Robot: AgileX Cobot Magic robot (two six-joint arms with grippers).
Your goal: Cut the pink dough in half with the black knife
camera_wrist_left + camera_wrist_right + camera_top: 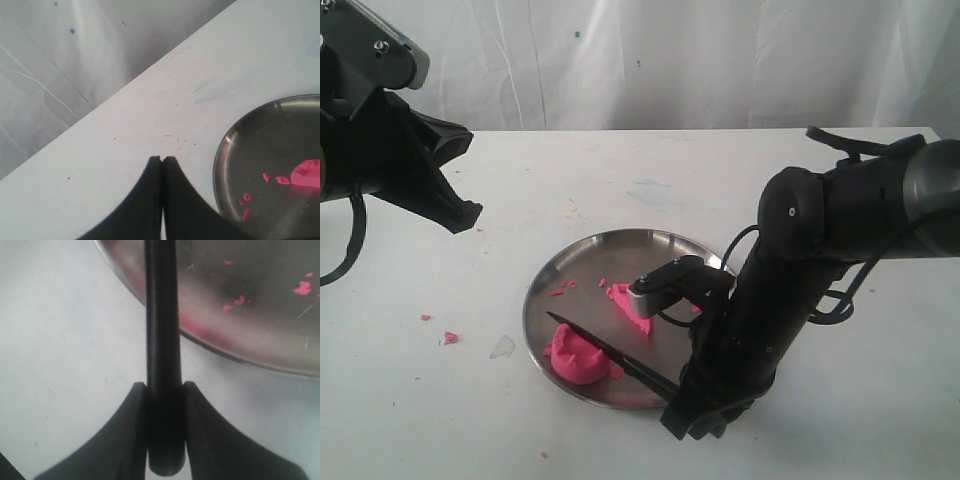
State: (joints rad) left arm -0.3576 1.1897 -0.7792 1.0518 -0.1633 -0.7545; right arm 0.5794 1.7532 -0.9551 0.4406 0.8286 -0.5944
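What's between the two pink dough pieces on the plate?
In the exterior view, only bare shiny steel plate separates the pink lump under the black knife from the wedge.

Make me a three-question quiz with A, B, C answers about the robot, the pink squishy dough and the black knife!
1. Where does the bigger lump of bright pink soft dough lie?
A. On the round shiny steel plate
B. On the bare white table
C. In a gripper

2. How many dough pieces on the plate are more than crumbs?
A. One
B. Two
C. Five

3. What is the right gripper doing?
A. Open and empty
B. Shut on the slim all-black knife
C. Shut on dough

Answers: 1 A, the lump sits near the plate's front edge under the blade. 2 B, that lump plus a smaller wedge farther back. 3 B, both fingers press the black handle in the right wrist view.
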